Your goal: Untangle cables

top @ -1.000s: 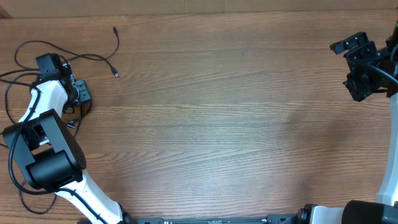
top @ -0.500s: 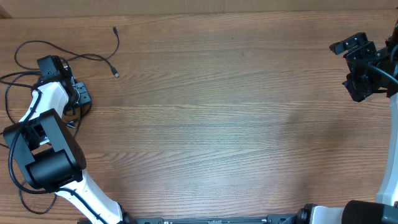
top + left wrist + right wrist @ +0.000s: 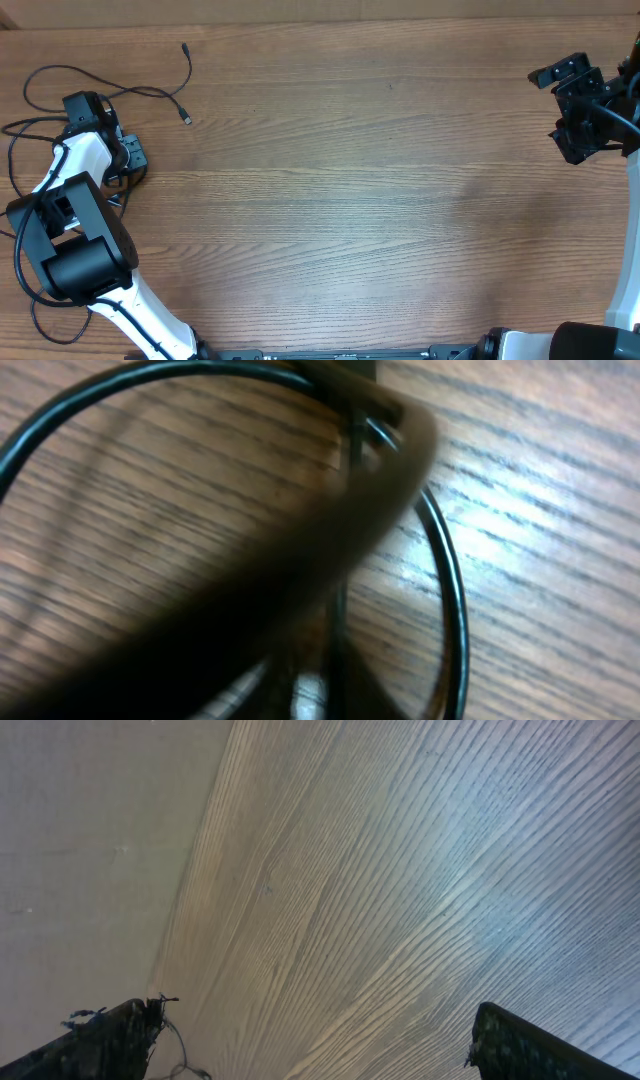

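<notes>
The left gripper (image 3: 128, 155) is hard to see. From above, it sits low over the table (image 3: 350, 200) near the left edge, and the white and black left arm (image 3: 70, 225) hides part of it. The left wrist view is very close and blurry. A wide dark smear runs across it, and I cannot tell what that smear is. Behind it, a thin black cable loop (image 3: 457, 610) curves over the wood, and the picture edges cut the loop off. I cannot tell if the left jaws are open, closed, or pinching a cable.

The cables (image 3: 190, 66) lie in the far left corner of the table. They are thin, wavy black strands with two small plug ends showing. One strand runs in under the left arm, and there it is hidden. Some loops reach the left edge of the picture and get cut off.

The right gripper (image 3: 310, 1012) is up in the far right corner, well apart from the cables. Its jaws are spread wide with nothing between them. Only the finger tips show at the bottom of the right wrist view. A small dark squiggle beside the left finger there may be the cables far away.

The whole middle of the table is bare wood, with lots of room between the two arms.
</notes>
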Available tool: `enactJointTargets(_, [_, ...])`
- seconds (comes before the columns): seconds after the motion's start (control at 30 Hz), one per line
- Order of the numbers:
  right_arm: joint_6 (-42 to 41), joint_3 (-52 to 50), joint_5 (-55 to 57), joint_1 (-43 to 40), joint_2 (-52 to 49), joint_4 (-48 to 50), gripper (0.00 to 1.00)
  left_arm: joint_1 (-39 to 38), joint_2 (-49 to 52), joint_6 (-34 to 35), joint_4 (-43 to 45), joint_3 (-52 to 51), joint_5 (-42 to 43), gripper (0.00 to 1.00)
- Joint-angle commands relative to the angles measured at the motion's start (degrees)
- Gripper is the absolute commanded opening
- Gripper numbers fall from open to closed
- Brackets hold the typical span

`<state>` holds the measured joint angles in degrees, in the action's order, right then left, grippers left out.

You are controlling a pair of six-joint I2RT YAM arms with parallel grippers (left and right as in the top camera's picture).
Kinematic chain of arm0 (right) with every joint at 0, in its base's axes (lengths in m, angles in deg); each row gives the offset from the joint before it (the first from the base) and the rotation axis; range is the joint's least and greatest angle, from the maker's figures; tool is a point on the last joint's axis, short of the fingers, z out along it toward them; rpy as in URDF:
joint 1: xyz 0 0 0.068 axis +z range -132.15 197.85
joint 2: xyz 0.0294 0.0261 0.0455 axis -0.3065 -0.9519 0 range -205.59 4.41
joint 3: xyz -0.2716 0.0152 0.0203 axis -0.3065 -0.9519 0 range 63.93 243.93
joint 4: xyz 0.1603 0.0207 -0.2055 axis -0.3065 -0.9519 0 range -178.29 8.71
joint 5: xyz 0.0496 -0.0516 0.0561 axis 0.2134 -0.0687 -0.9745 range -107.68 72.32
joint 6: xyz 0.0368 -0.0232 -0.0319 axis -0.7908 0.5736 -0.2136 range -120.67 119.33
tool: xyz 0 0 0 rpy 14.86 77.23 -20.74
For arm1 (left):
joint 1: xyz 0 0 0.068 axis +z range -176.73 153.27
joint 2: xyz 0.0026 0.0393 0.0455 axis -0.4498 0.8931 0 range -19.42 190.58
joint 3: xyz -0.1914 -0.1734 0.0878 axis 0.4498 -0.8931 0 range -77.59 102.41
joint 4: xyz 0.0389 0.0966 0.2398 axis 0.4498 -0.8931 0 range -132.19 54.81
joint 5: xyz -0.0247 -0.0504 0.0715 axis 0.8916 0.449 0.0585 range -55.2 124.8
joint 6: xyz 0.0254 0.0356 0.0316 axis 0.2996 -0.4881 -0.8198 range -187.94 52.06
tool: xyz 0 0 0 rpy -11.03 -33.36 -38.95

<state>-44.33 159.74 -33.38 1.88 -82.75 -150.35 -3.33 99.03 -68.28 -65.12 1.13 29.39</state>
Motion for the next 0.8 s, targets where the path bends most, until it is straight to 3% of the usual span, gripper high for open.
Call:
enactJointTargets(0.0, [0.3, 0.9, -0.5, 0.3, 0.2, 0.1, 1.0, 0.6, 1.0, -0.5, 0.0, -0.4, -0.3, 0.04])
enactJointTargets(0.27, [0.3, 0.9, -0.4, 0.3, 0.2, 0.9, 1.0, 0.5, -3.7, 0.3, -4.6, 3.9, 7.8, 0.04])
enactJointTargets(0.6, [0.3, 0.9, -0.4, 0.3, 0.2, 1.7, 1.0, 0.0, -18.4, 0.0, -6.7, 4.8, 12.9, 0.04])
enactJointTargets(0.77, [0.3, 0.9, -0.4, 0.3, 0.2, 1.6, 1.0, 0.0, -24.0, -6.6, -16.0, 4.8, 19.0, 0.04])
